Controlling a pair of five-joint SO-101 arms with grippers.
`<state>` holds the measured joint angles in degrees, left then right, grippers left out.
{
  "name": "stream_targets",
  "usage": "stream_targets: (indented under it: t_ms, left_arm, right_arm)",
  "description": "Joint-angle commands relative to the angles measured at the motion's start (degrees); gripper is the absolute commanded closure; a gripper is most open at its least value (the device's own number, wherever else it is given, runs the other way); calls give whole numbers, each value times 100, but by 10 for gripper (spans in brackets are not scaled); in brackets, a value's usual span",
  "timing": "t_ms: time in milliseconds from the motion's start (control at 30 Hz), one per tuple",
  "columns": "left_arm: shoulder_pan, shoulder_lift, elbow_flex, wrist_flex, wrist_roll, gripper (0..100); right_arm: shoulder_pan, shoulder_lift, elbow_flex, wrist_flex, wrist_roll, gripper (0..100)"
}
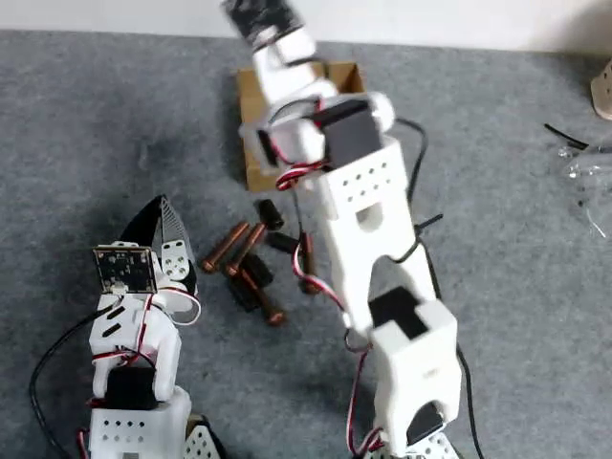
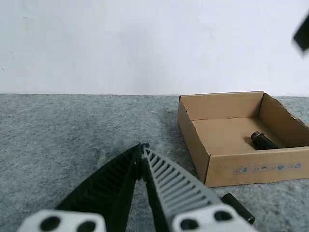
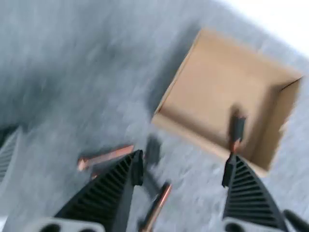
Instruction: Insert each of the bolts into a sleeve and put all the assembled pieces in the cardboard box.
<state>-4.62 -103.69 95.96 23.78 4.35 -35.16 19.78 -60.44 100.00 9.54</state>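
Here, one black-sleeved copper bolt [image 3: 236,128] lies in the box [image 2: 251,168].

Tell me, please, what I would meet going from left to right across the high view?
Left gripper, jaws shut → loose copper bolts → right arm → clear plastic item at the table's right edge.

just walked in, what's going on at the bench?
The right gripper hangs open near the cardboard box, which holds one sleeved piece. The left gripper is shut and empty, low over the table. Several loose bolts and sleeves lie between the arms.
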Motion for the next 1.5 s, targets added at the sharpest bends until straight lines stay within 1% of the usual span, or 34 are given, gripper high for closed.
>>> stream_targets:
  t_ms: [0, 100, 200, 300, 600, 800, 1167, 1467]
  left_arm:
    - [92, 13, 127, -97, -26, 992]
    - [92, 13, 127, -97, -26, 992]
    - [92, 13, 127, -97, -26, 992]
    - [92, 13, 127, -97, -26, 992]
    - [84, 13, 127, -97, -26, 992]
    - [84, 13, 127, -97, -26, 992]
    - [84, 13, 127, -97, -26, 992]
    - [92, 13, 127, -97, -26, 992]
  right_arm:
    - [-295, -813, 1165, 84, 18, 752]
    - [-338, -1033, 1921, 75, 97, 752]
    - [-321, -1086, 2545, -110, 545, 752]
    - [-312, -1059, 3169, -435, 791, 752]
    - [-312, -1059, 5103, -2132, 1266, 752]
    - [-312, -1051, 6053, -3099, 1512, 752]
    - [-312, -1051, 7169, -4391, 1503, 753]
    - [-312, -1033, 7477, -4927, 1512, 753]
